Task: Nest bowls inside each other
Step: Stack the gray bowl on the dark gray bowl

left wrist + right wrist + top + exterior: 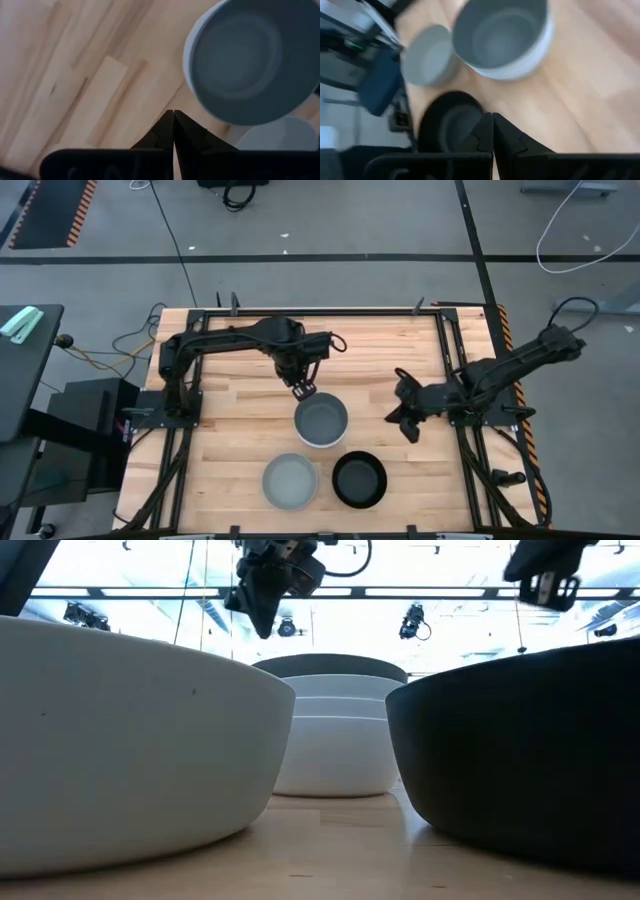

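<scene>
A stack of white bowls with a dark grey bowl on top (pixel 321 421) (pixel 335 730) (pixel 250 55) (pixel 500 35) stands on its base at mid-table. Nearer the near edge, a light grey-green bowl (pixel 290 481) (pixel 130 760) (pixel 427 55) and a black bowl (pixel 359 479) (pixel 530 760) (pixel 450 125) sit side by side on the wood. My left gripper (pixel 303 389) (pixel 262 600) (pixel 173 117) hangs shut above the table, just beyond the stack's far rim. My right gripper (pixel 405 420) (pixel 492 120) is shut, raised to the right of the stack.
The table is light wood (pixel 230 420) with a black frame along its edges (pixel 450 350). Bare wood lies left of the bowls and along the far side. Both arm bases stand at the table's left and right edges.
</scene>
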Robot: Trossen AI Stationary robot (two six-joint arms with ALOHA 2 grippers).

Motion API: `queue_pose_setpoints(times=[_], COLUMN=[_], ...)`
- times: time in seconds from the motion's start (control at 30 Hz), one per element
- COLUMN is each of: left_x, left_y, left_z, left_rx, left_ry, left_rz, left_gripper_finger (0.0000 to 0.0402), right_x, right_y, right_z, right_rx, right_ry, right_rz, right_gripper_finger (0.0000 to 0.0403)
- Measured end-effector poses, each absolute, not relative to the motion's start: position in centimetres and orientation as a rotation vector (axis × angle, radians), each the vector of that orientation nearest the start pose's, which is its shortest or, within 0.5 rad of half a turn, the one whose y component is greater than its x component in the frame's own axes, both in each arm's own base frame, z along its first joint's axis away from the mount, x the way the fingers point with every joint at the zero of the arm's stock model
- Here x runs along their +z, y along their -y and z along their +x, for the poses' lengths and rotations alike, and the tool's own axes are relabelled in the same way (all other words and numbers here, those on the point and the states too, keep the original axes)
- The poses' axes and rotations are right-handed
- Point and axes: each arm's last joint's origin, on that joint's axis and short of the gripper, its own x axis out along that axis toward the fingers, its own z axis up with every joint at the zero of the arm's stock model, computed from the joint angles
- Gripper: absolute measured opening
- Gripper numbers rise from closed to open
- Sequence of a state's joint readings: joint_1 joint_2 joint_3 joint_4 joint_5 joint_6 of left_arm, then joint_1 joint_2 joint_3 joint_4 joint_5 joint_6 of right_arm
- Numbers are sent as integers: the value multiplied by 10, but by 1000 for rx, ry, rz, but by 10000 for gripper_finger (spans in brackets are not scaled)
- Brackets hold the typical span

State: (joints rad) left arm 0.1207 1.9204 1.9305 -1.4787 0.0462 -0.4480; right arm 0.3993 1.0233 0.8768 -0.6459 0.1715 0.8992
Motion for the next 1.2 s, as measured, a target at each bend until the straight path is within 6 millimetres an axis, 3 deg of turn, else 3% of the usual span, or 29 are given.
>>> queue_pose_setpoints(times=[0.17, 0.5, 0.7, 0.9, 1.2], left_x=[322, 346, 349, 351, 353], left_y=[-37, -23, -14, -14, 11], left_z=[357, 344, 344, 345, 352], left_rx=[423, 449, 426, 436, 385], left_ry=[-1435, -1340, -1312, -1279, -1210], left_rz=[-440, -402, -381, -404, -411], left_gripper_finger=[15, 17, 9, 26, 22], right_x=[297, 295, 284, 269, 252], right_y=[-79, -95, -103, -112, -124], right_z=[173, 164, 171, 181, 189], right_rx=[-189, -211, -246, -257, -277], right_ry=[-881, -910, -956, -1067, -1160], right_rz=[608, 681, 641, 635, 623], right_gripper_finger=[7, 7, 6, 7, 7])
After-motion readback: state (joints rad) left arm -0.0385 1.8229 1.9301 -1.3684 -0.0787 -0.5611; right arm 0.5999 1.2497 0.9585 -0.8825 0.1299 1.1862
